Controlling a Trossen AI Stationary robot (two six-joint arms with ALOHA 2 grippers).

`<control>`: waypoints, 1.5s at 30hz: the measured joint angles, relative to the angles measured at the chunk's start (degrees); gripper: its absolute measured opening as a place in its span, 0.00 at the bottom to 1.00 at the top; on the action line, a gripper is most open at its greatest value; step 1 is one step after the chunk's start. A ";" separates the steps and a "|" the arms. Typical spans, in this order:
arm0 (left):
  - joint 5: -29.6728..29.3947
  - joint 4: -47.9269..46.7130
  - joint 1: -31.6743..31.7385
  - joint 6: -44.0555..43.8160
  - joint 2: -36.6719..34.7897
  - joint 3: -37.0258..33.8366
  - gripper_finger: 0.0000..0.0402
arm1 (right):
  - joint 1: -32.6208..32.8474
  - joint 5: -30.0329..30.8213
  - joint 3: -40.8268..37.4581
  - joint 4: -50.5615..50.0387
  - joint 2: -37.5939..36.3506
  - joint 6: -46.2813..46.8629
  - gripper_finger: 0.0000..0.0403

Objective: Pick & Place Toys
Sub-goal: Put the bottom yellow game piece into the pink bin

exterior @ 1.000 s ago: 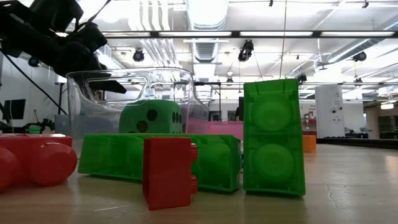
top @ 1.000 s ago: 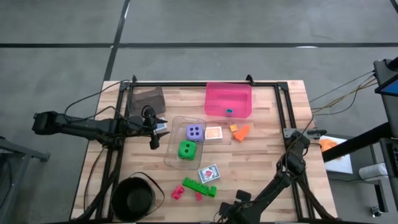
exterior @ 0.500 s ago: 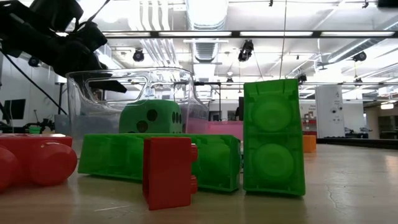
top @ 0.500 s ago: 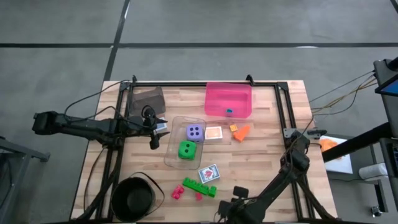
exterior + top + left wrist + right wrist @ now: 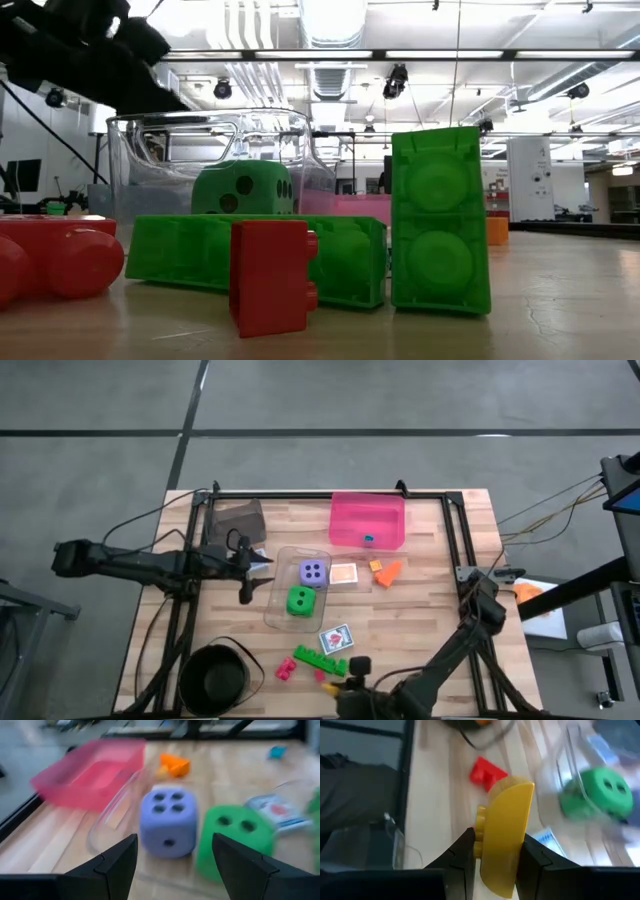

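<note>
- The right pincer pinches a yellow brick between its two fingers, the brick standing up from the grip with its long axis running along the fingers.
- In the high view the same right pincer sits at the near edge of the surface, just beside the green brick and the pink pieces, with the yellow brick showing at its tip.
- Taking the clear bin as landmark: the yellow brick lies on the near side of it, apart from it, with the picture card between them. The judgement is that the carried brick must travel away from the near edge toward a bin.
- Inside the clear bin sit the purple die and the green die.
- The left pincer hovers just beside the clear bin's left wall, fingers spread and empty; its wrist view looks straight at the purple die.
- The pink bin stands beyond the clear bin, an orange piece near it.
- The right arm is the nearer one to the loose toys.
</note>
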 joint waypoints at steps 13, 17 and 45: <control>5.77 17.84 -0.24 -4.64 -19.86 -15.00 0.64 | -3.93 0.34 -13.07 35.49 -0.26 -22.61 0.22; 5.14 11.69 -0.22 -1.86 -25.32 -14.88 0.64 | -6.06 -4.15 -16.46 46.89 -0.44 -29.70 0.22; 2.38 -4.99 -0.15 -1.46 -28.77 -14.96 0.64 | -26.79 -37.92 -43.53 109.78 -4.84 -44.79 0.22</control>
